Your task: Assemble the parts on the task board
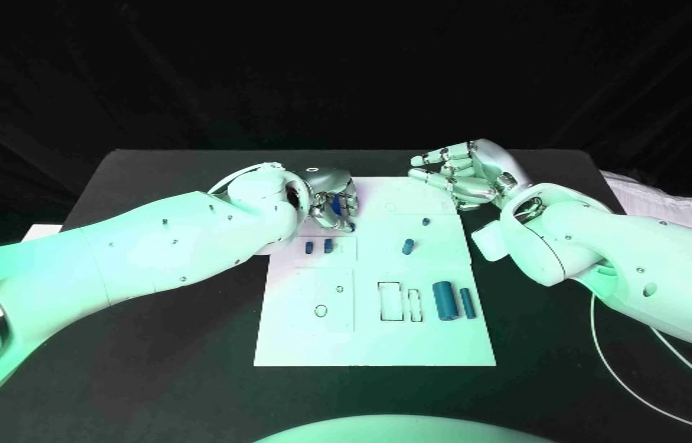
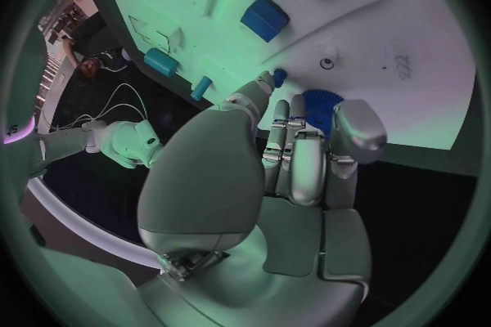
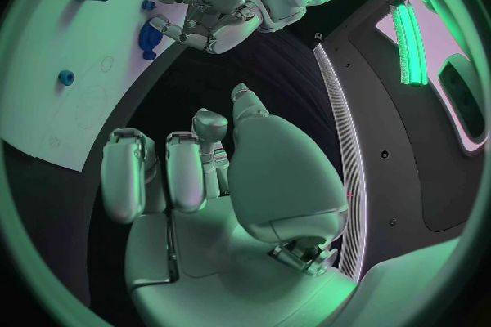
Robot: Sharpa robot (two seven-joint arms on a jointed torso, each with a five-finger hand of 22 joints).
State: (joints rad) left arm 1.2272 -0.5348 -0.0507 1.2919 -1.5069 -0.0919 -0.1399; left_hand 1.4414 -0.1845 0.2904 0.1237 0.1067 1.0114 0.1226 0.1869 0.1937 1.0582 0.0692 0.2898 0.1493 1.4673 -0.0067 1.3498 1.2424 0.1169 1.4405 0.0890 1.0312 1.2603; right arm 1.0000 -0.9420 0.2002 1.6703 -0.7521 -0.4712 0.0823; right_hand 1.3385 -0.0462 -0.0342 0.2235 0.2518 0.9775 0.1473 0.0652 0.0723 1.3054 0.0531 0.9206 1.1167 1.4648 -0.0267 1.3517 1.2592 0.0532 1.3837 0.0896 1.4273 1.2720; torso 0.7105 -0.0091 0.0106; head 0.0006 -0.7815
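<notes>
Left hand (image 1: 329, 203) curled around a blue part (image 2: 319, 108) at the task board's (image 1: 375, 338) far edge; right hand (image 1: 464, 173) empty, fingers loosely bent.

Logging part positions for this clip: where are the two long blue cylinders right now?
In the head view the two long blue cylinders lie side by side near the task board's right edge, just right of the rectangular outlines, untouched by either hand.

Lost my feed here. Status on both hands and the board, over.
Left hand holds a blue part at the task board far edge. Right hand open, hovering off the board. Other parts lie on the board, nothing blocking.
</notes>
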